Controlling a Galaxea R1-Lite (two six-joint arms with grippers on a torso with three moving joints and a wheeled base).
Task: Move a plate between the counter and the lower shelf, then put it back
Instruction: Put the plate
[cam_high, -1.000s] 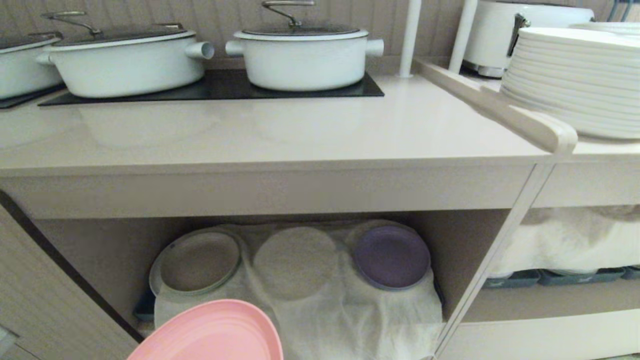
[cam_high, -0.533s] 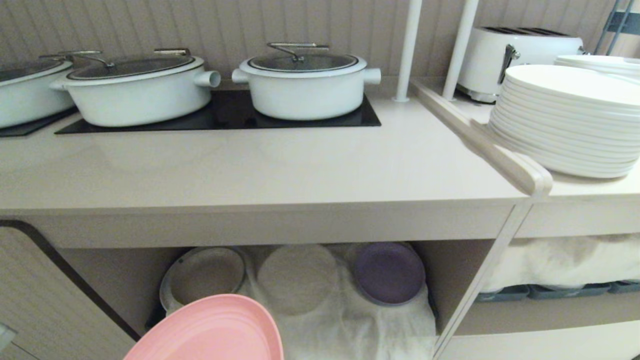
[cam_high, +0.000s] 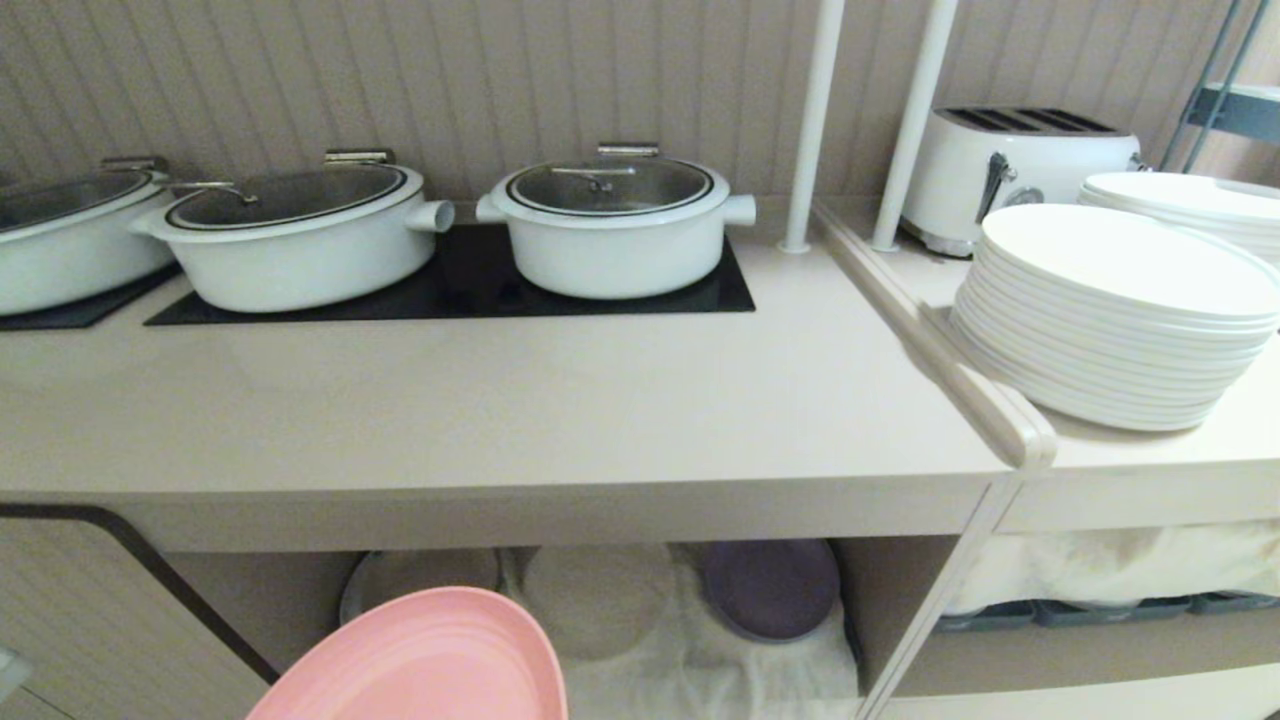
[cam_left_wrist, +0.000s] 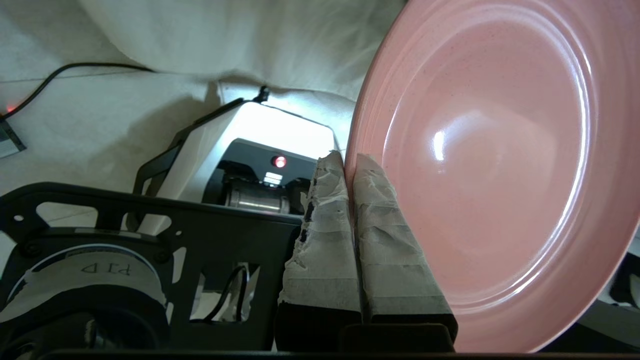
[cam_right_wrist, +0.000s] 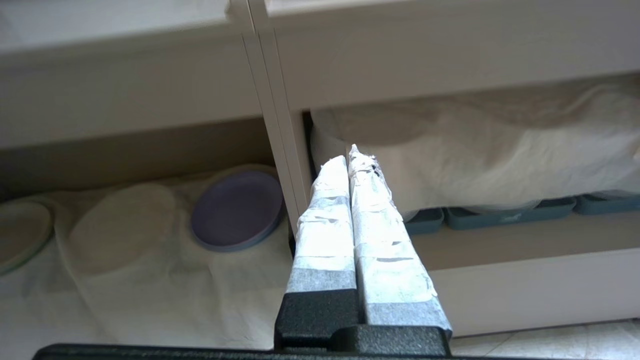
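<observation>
1. Rising against the head view of a second ago: more tabletop (cam_high: 560, 400) in frame, lower shelf (cam_high: 700, 670) sinking under its front edge, pink plate (cam_high: 420, 660) fixed at the bottom. Camera lift, not object motion; probably carrying upward.
2. Left wrist: left claw (cam_left_wrist: 352, 165) clamped tight on the plate's rim.
3. Right wrist: right claw (cam_right_wrist: 350, 160) closed, empty, parked before the shelf.

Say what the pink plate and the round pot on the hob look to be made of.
The pink plate: probably plastic, smooth and semi-glossy; soft highlights, fine dark speckles and moulded rings. The round pot: likely enamelled or coated metal, matt white; its lid looks like glass, with a metal handle.
</observation>
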